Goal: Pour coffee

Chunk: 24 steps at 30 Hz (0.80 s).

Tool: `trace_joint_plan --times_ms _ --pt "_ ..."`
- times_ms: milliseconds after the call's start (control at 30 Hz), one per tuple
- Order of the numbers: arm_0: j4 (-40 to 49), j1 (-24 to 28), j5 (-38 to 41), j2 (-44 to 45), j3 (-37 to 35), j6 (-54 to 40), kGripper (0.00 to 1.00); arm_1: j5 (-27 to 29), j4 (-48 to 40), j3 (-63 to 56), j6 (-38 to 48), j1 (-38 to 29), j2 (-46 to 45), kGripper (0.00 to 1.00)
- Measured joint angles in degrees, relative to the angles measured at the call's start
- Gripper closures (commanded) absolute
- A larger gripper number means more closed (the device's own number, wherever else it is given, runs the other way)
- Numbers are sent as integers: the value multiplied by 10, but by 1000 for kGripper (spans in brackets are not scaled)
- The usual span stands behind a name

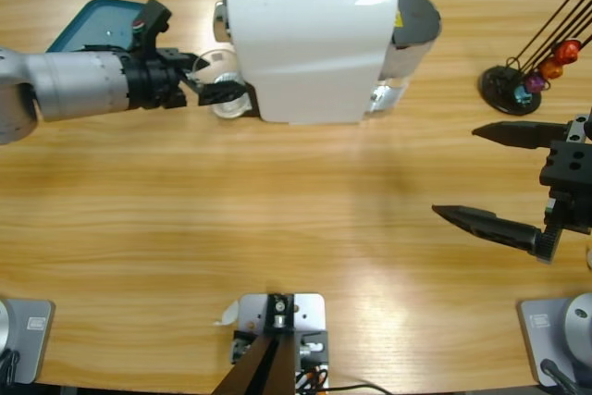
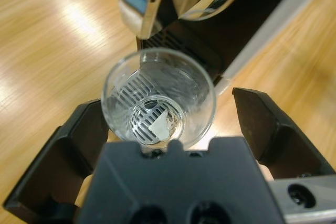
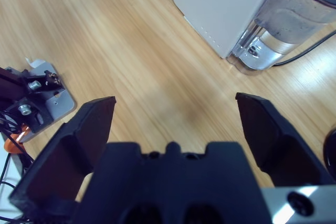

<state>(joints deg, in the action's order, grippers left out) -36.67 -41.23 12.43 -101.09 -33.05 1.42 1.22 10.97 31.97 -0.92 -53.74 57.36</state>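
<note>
A clear glass cup [image 2: 157, 98] stands on the drip grille at the front of the white coffee machine [image 1: 305, 43], under its chrome spout. My left gripper [image 1: 215, 78] reaches in from the left and stands open around the cup [image 1: 227, 106], one jaw on each side, with a gap on the right side in the left wrist view. The cup holds no coffee; a small pale scrap shows at its bottom. My right gripper [image 1: 456, 171] hovers open over bare table at the right, holding nothing. The machine [image 3: 220, 3] shows at the top of the right wrist view.
A black capsule stand [image 1: 523, 80] with coloured capsules on thin rods sits at the far right. A teal tray [image 1: 88, 27] lies at the back left behind the left arm. The machine's water tank [image 3: 294, 19] and a cable are at its right end.
</note>
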Motion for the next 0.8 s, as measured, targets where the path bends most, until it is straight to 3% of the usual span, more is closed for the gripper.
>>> trace_joint_plan --times_ms 267,533,800 --pt "16 8 -17 26 23 0 0 0 0 0 0 0 0 9" --pt "17 10 -43 90 92 0 0 0 -1 -1 0 0 0 9" --pt "19 10 -58 61 99 0 0 0 -2 -2 0 0 -1 9"
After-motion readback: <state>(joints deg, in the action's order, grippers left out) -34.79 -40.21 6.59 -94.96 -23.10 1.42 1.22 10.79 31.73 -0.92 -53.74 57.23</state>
